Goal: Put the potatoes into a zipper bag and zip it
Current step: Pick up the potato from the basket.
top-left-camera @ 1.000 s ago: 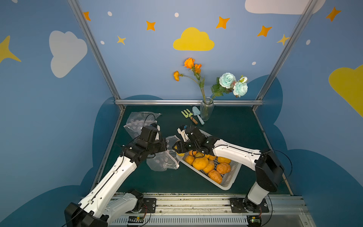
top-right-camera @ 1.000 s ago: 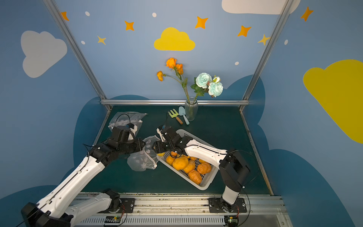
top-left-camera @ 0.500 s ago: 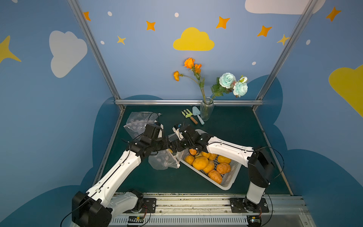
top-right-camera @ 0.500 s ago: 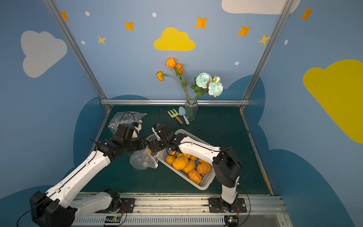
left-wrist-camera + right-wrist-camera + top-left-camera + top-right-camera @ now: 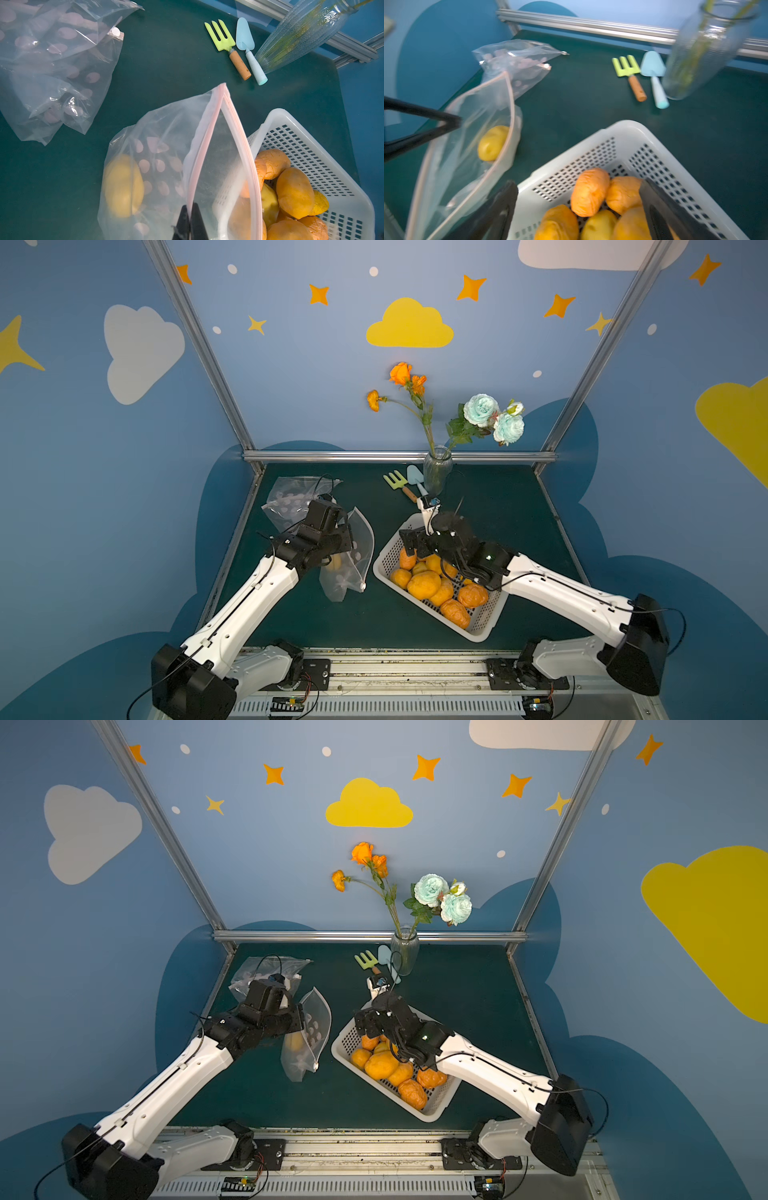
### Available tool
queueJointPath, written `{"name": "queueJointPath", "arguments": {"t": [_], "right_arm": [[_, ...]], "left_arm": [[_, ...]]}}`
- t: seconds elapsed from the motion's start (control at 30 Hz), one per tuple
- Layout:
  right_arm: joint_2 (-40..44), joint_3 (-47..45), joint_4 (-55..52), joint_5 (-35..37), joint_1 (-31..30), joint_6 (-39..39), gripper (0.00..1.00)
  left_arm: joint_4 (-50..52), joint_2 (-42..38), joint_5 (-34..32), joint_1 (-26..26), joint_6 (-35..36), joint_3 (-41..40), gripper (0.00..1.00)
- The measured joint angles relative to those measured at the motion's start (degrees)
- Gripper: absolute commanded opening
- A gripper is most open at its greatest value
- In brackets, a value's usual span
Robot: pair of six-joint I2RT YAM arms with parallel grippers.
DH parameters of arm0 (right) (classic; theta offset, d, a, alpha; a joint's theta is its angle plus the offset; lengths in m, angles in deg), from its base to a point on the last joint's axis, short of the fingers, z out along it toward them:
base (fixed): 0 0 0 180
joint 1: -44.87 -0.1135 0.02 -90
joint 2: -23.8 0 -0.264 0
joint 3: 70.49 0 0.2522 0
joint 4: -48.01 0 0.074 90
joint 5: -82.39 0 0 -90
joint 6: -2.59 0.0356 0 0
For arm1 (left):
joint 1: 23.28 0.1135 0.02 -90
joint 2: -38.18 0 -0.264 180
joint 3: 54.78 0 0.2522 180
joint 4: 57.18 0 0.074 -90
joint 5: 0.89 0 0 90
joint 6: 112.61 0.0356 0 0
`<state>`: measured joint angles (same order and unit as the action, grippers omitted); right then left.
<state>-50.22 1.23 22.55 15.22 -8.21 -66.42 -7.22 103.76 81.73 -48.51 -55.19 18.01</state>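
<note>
My left gripper point(image 5: 190, 209) is shut on the pink zip edge of a clear zipper bag point(image 5: 166, 133), holding its mouth open beside the basket point(image 5: 478, 637). One yellow potato point(image 5: 123, 187) lies inside the bag point(image 5: 353, 560), and it also shows in the right wrist view as the potato point(image 5: 492, 143). Several orange and yellow potatoes point(image 5: 424, 585) fill the white perforated basket point(image 5: 629, 126). My right gripper point(image 5: 578, 187) hangs open over the basket's end nearest the bag, nothing between its fingers. In a top view it is the right gripper point(image 5: 363, 1025).
A second crumpled clear bag point(image 5: 291, 497) lies at the back left. A glass vase point(image 5: 436, 468) with flowers stands at the back rail, with a green toy fork point(image 5: 395, 481) and blue trowel point(image 5: 415, 479) beside it. Metal frame posts bound the mat.
My right gripper has drawn back from the bag's mouth to over the basket and its jaws have spread wider. A yellow potato now lies in the bag. The left gripper keeps its hold.
</note>
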Motion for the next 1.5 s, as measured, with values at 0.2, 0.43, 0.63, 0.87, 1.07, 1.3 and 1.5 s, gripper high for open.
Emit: {"name": "queueJointPath", "arguments": {"t": [0.2,0.43,0.63,0.87,1.07,1.3,1.5], "right_arm": [[1.66,-7.87,-3.78,6.49,3.74,10.14,0.94],[1.29,-10.73,-6.14,5.40,4.90,18.86,0.94],[-2.21,-10.71,-5.22,1.27,5.27,22.77,0.94],[-9.79,-8.83,-5.53,-1.27,5.64,24.20,0.79],[-9.77,-8.26,-5.66,-1.90,5.86,24.63,0.61],[-5.92,-9.25,-5.77,-1.03,6.38,24.37,0.60],[2.80,-11.08,-2.80,0.37,7.50,19.80,0.50]], "left_arm": [[0.07,0.44,-0.76,-1.92,0.24,0.02,0.03],[0.63,1.22,-1.53,-2.60,0.26,0.46,0.03],[0.68,1.22,-1.66,-2.69,0.24,0.55,0.03],[0.70,1.22,-1.66,-2.71,0.24,0.55,0.03],[0.68,1.22,-1.66,-2.82,0.24,0.55,0.03],[0.66,1.22,-1.64,-2.93,0.24,0.55,0.03],[0.39,1.66,-1.64,-2.97,0.70,0.55,0.03]]}}
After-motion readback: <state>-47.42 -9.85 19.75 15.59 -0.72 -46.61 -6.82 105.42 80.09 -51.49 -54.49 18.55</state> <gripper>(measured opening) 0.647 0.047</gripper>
